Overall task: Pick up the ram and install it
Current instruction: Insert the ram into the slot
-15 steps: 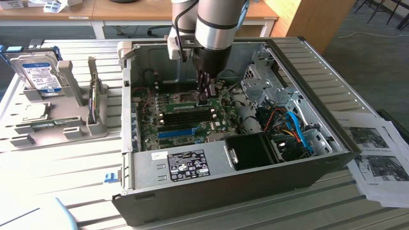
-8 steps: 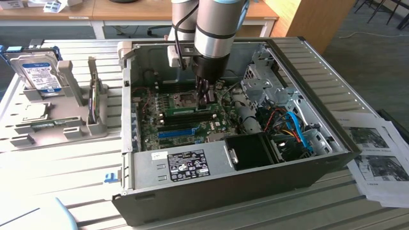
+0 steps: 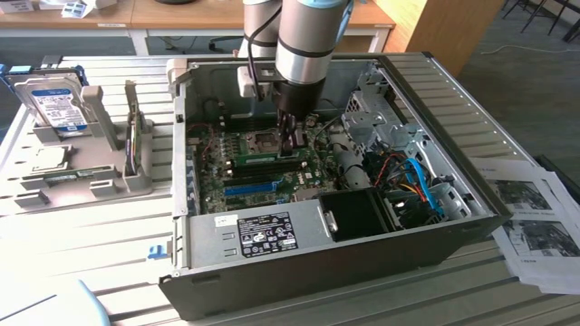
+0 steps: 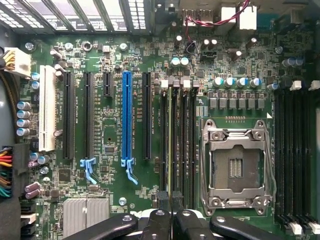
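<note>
The ram (image 3: pixel 257 157) is a thin green stick standing on edge in one of the black memory slots on the motherboard inside the open computer case. In the wrist view the ram (image 4: pixel 175 140) appears edge-on as a narrow olive line between the black slots. My gripper (image 3: pixel 291 146) reaches straight down into the case over that slot. Its black fingertips (image 4: pixel 162 200) are drawn together around one end of the stick, so my gripper (image 4: pixel 171 200) is shut on the ram.
An open CPU socket (image 4: pixel 235 165) lies beside the memory slots, and a long blue slot (image 4: pixel 127 115) on their other side. A grey holder (image 3: pixel 100 183) at the exterior view's left carries a hard drive (image 3: pixel 56 102). Papers (image 3: pixel 534 217) lie at the right. Cables (image 3: pixel 417 183) crowd the case's right.
</note>
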